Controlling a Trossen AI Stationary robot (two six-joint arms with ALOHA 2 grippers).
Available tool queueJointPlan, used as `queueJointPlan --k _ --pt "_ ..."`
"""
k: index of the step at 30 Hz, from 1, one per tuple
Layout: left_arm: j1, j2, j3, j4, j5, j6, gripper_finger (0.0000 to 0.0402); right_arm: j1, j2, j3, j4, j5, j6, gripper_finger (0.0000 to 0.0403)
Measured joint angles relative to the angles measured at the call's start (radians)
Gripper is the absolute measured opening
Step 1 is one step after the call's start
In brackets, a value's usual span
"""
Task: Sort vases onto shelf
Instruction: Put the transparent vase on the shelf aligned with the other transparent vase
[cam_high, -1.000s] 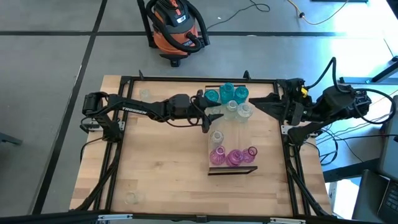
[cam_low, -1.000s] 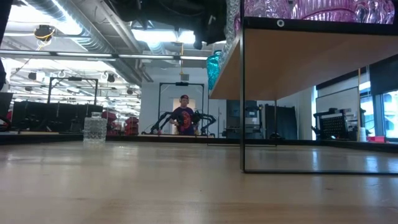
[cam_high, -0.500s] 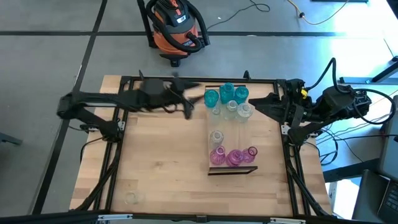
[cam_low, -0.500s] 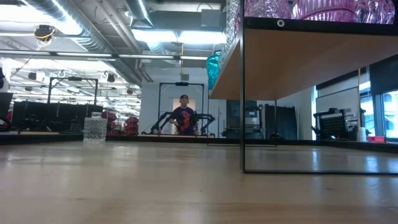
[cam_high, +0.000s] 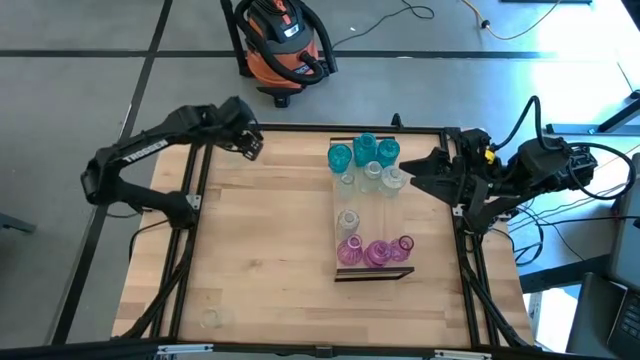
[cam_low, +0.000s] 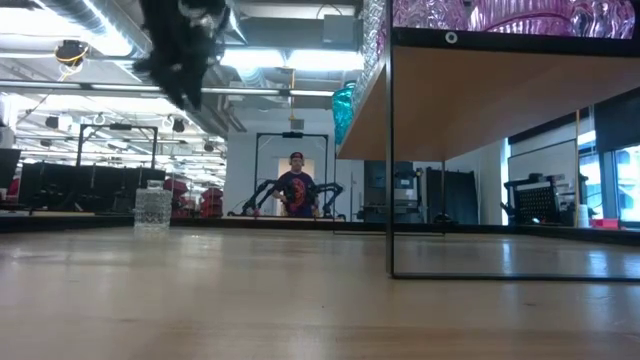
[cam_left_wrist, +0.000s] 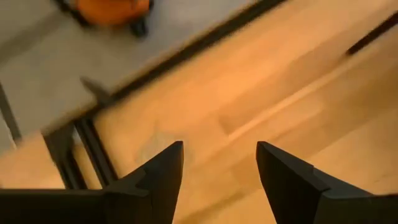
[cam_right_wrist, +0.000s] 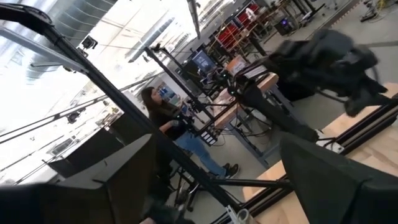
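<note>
Low view: pink vases (cam_low: 500, 14) cut off at top edge. Left gripper (cam_low: 180, 50) blurry, upper left. Left wrist pic blurry too.

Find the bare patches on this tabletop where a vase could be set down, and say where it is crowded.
Free: the wide middle of the tabletop, between the left gripper and the shelf; also the right part of the shelf's mid-stretch. Crowded: teal vases at its far end, pink vases at its near end.
</note>
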Motion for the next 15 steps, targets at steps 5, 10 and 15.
queueJointPlan --k 5,10,15 --pt "0.259 0.002 -0.078 0.019 0.183 0.059 0.0206 0.001 0.000 0.000 0.001 -0.005 0.001 0.0324" --pt "0.382 0.037 -0.135 0.045 0.296 0.072 0.0213 0.001 0.000 0.000 0.007 -0.005 0.001 0.0324" --pt "0.423 0.081 -0.170 0.036 0.301 0.117 0.0213 0.001 0.003 0.000 0.010 -0.004 0.001 0.0324"
